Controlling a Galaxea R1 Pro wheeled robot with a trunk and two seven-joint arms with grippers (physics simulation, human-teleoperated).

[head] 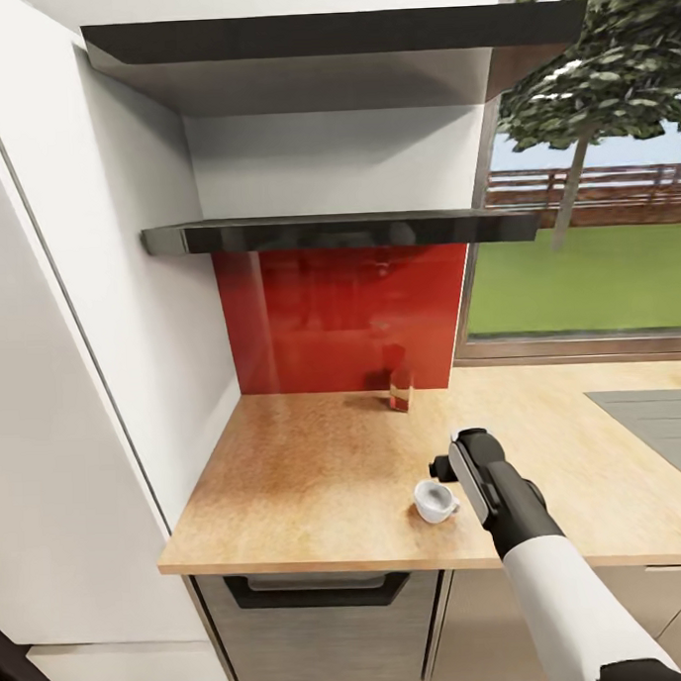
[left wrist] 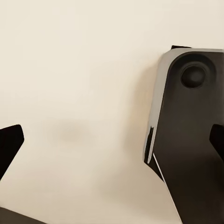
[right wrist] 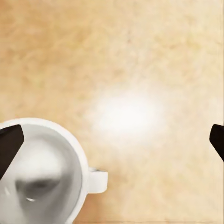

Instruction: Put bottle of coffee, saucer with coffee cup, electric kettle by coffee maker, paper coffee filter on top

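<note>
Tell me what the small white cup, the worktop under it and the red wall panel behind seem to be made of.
The small white cup with a side handle looks like glazed ceramic: smooth white, soft shading inside. The light beige worktop looks like wood or wood-look laminate, mottled grain with a bright glare spot, so probably sealed. The glossy red wall panel looks like glass or lacquer: it carries reflections.

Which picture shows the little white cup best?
The right wrist view: the cup is close, with its hollow inside and side handle clear. The head view shows it small on the countertop, beside the right end effector. The left wrist view faces a pale surface.
</note>
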